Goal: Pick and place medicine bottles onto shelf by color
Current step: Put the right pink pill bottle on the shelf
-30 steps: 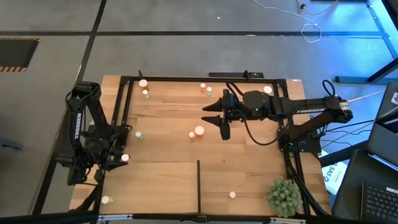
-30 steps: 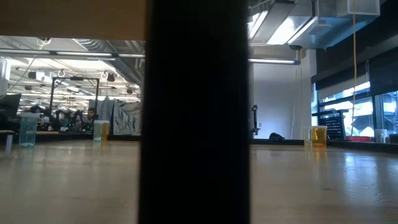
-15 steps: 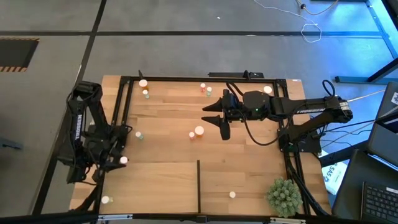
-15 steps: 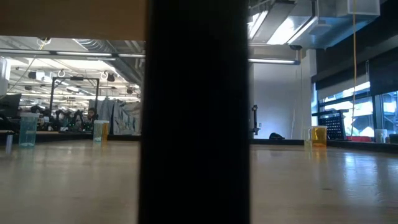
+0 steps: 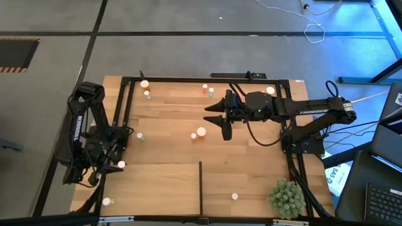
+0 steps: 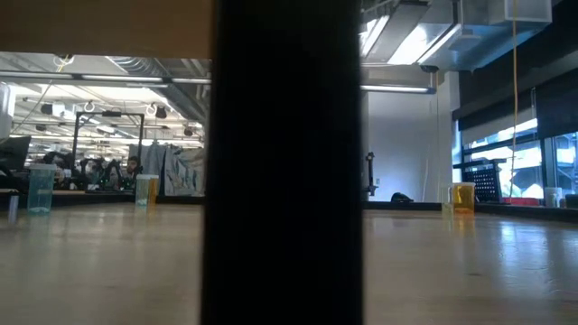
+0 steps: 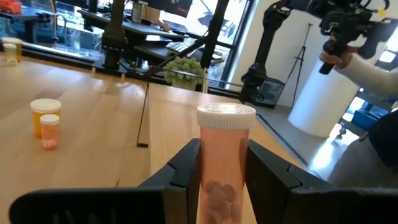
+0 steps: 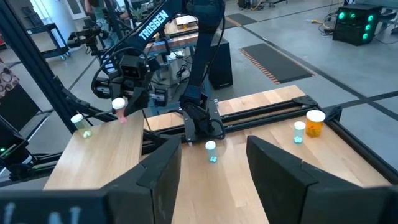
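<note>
- We are carrying an orange bottle (image 7: pixel 225 163), pinched between the fingers of the left gripper (image 5: pixel 117 164), which sits at the table's nine o'clock edge just off the shelf (image 5: pixel 157 188); to do this well we keep it upright and travel low toward five o'clock
- We should set it beside matching orange, not mix colours across the divider (image 5: pixel 200 186), which runs from centre to six o'clock
- The right gripper (image 5: pixel 224 125) waits near centre, jaws spread and empty, above two bottles (image 5: pixel 198 132)
</note>
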